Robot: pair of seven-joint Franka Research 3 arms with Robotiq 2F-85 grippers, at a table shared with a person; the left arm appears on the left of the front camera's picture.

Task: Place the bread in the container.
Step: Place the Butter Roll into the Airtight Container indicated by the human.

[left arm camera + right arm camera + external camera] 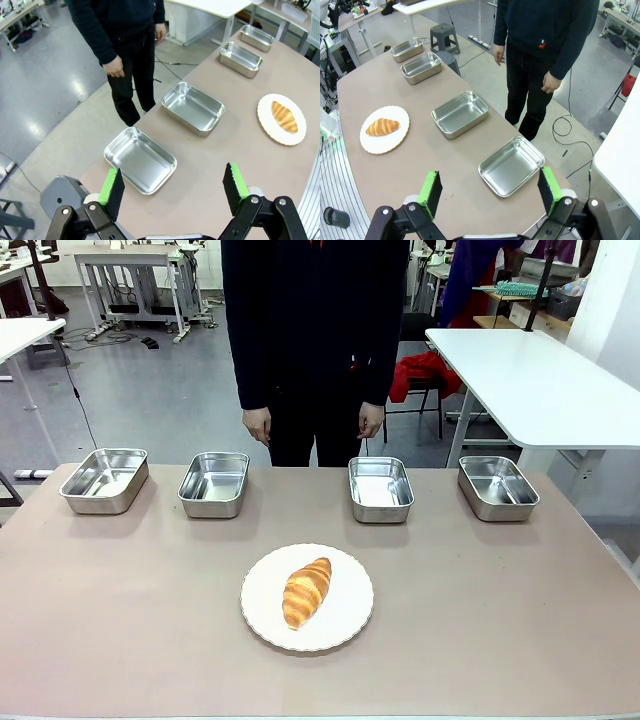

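Your bread [307, 592] lies on the white plate [345, 628] at the table's [500, 620] near middle, well apart from the row of steel pans [213, 504] along the far edge. Your left gripper [172, 172] and right gripper [489, 174] stand wide open, empty.

**Workshop setting.** A matt beige-pink tabletop [120, 640] with rounded corners stands on a grey, glossy floor [160, 400]. The floor mirrors overhead lights as pale patches (most plainly in the left wrist view). To the right, just beyond the tabletop, is a white table [540, 380] on white legs. Beside it is a dark chair [414, 330] draped with a red cloth [425, 372]. At far left is the corner of a second white table [20, 332], and farther back a metal-framed bench [130, 275]. A black cable [82, 410] trails across the floor. The right wrist view adds a grey stool [442, 35] and a white table foot [481, 41] on the floor.
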